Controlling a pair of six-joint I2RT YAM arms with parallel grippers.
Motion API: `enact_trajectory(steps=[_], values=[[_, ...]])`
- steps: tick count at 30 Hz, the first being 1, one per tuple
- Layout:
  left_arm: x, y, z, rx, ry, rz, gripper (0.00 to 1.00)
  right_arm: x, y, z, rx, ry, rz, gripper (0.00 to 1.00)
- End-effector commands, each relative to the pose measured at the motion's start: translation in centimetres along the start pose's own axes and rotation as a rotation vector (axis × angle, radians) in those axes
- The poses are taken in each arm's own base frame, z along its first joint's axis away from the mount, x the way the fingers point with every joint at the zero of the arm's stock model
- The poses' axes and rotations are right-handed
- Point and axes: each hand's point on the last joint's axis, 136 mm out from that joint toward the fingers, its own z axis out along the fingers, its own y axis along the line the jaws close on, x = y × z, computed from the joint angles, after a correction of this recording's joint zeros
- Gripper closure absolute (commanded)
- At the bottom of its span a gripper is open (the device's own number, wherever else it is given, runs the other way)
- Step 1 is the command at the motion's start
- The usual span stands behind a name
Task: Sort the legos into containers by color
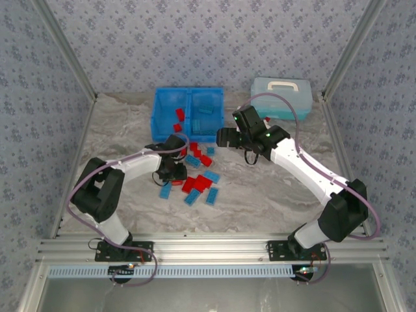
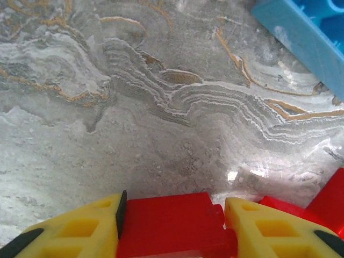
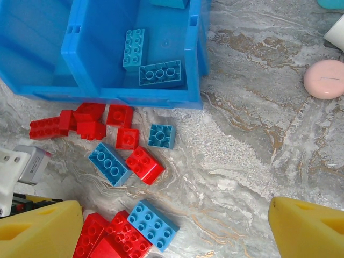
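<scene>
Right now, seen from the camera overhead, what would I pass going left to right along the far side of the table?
Blue bin's left compartment, with red legos in it → its right compartment, with light blue legos → pale blue case with a white handle.

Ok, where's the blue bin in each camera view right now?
Top external: the blue bin sits upper centre.
Left wrist: the bin is out of view.
Right wrist: the bin takes the top left, both compartments showing.
Shared landmark: red legos on the marbled table before it.
</scene>
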Motion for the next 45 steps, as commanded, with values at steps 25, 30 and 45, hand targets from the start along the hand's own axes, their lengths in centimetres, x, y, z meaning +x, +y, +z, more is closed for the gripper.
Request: enact_trajectory(steps=[25, 30, 45], values=[[-26.6, 1.6, -11.7, -0.208, -0.602, -0.011, 0.72, -0.3, 0.9, -2.3, -0.018, -0.027, 0.006, 0.08], [-29.9, 1.9, -8.4, -0.266, -0.567, -0.025, 0.69, 0.1, 0.7, -2.9, -0.017, -0.042, 0.014, 0.08], [-29.8, -0.7, -16.2, -0.098, -0.651, -0.057, 0.32, -0.3, 0.8, -3.1, -0.012, -0.057, 0.011, 0.08]])
